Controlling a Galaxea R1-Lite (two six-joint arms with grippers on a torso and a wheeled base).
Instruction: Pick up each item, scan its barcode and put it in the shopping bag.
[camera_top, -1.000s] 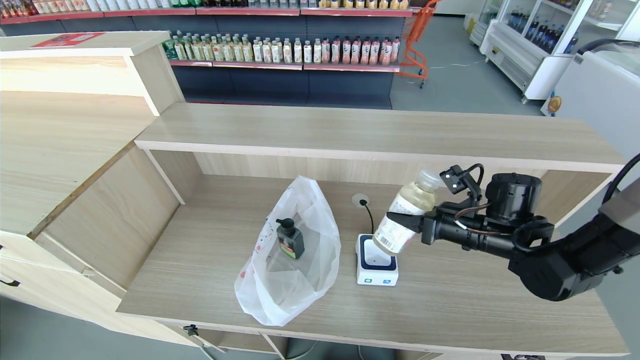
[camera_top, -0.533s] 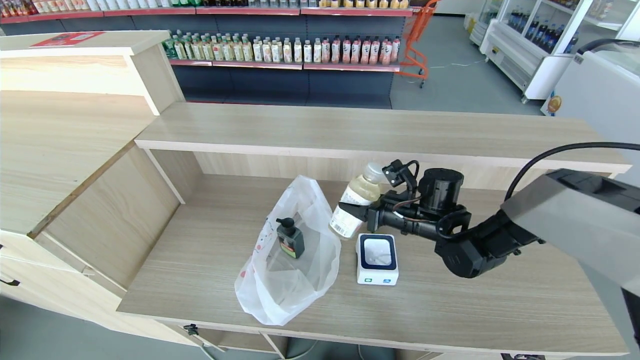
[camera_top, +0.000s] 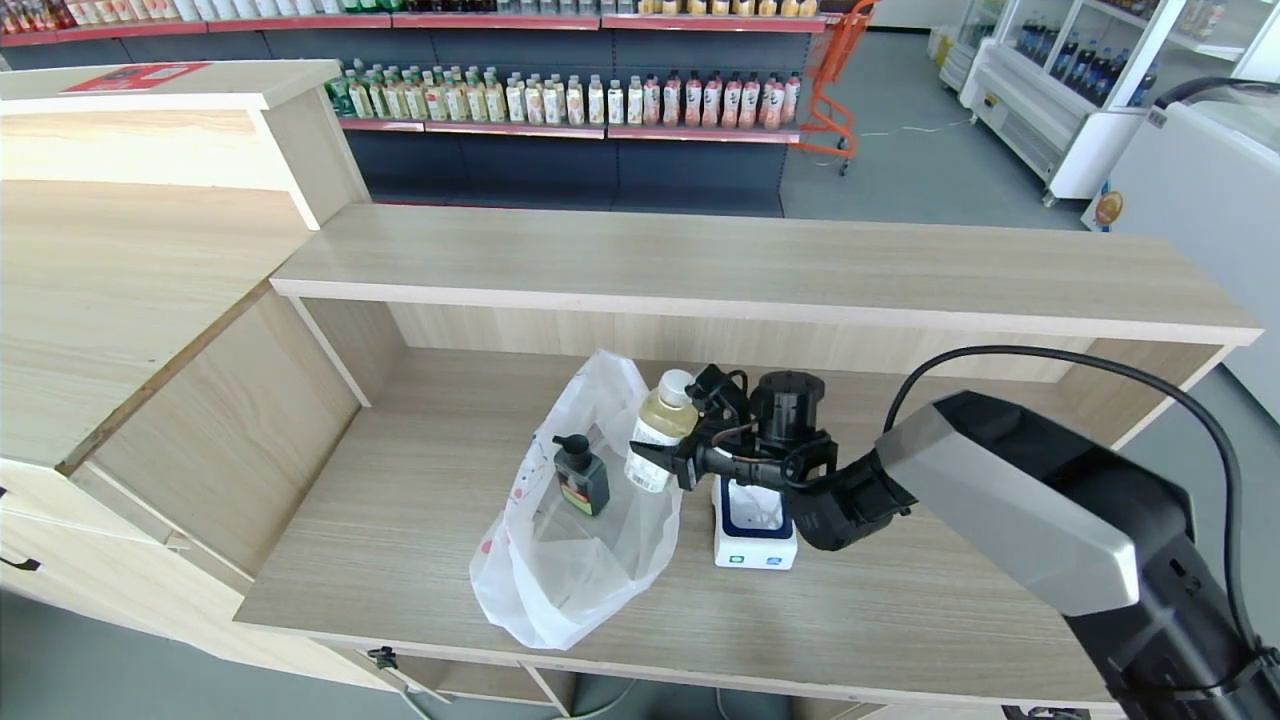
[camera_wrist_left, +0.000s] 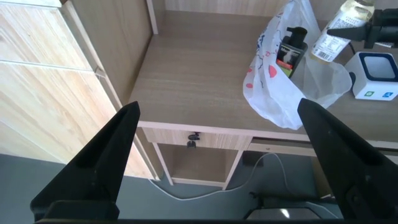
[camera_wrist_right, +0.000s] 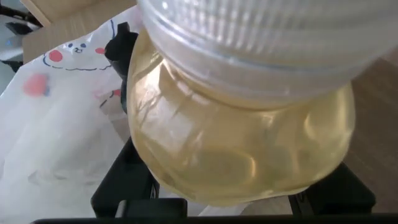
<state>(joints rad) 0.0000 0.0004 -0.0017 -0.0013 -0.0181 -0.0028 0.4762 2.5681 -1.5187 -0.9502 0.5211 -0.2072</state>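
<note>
The left claw (camera_wrist_left: 217, 158) hangs spread wide before the counter's (camera_wrist_left: 199, 93) front edge. The right claw (camera_top: 668, 462) pinches the bottle (camera_top: 662, 420) at its white label, whose print is too small to read. The bottle is nearly upright, over the bag's (camera_top: 560, 590) rim. Left of this claw a pump bottle (camera_top: 582, 480) stands inside the bag. The scanner (camera_top: 755, 530) lies just right, under the wrist.
</note>
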